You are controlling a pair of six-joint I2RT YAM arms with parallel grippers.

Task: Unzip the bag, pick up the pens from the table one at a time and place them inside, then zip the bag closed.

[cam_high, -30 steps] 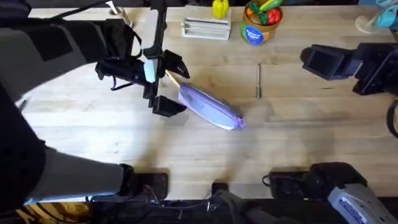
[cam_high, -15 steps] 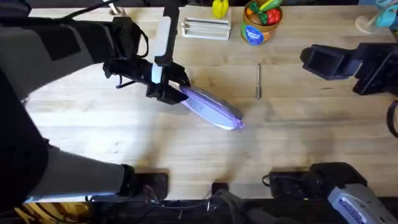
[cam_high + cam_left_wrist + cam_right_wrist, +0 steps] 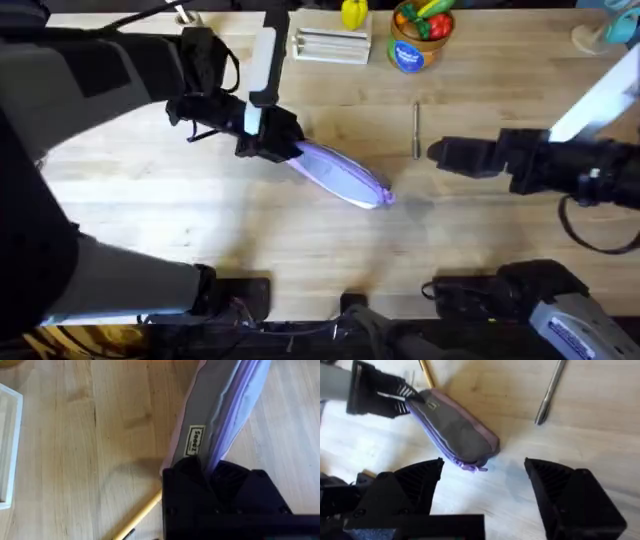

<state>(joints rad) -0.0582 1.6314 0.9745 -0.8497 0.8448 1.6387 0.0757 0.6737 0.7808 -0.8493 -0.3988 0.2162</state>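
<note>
Light-wood planks make up the table [image 3: 200, 215], and the lavender bag [image 3: 340, 172] lies slantwise near its middle. At the bag's upper-left end the left claw [image 3: 272, 145] has its fingers pinched tight on the fabric; from its wrist view the bag's grey side with a small label [image 3: 194, 441] runs straight out from between the fingers. Just beside that claw, on the table, lies the tan-yellow pen [image 3: 136, 519], which from the right wrist also peeks out past the bag's gripped end [image 3: 426, 373]. The right claw [image 3: 440, 152] hovers with its fingers spread wide and nothing between them, near the bag's free end, where what looks like the zipper pull [image 3: 479, 467] sticks out, though it is too small to be sure. The dark grey pen [image 3: 416, 130] lies just beyond the right claw, well apart from the bag.
</note>
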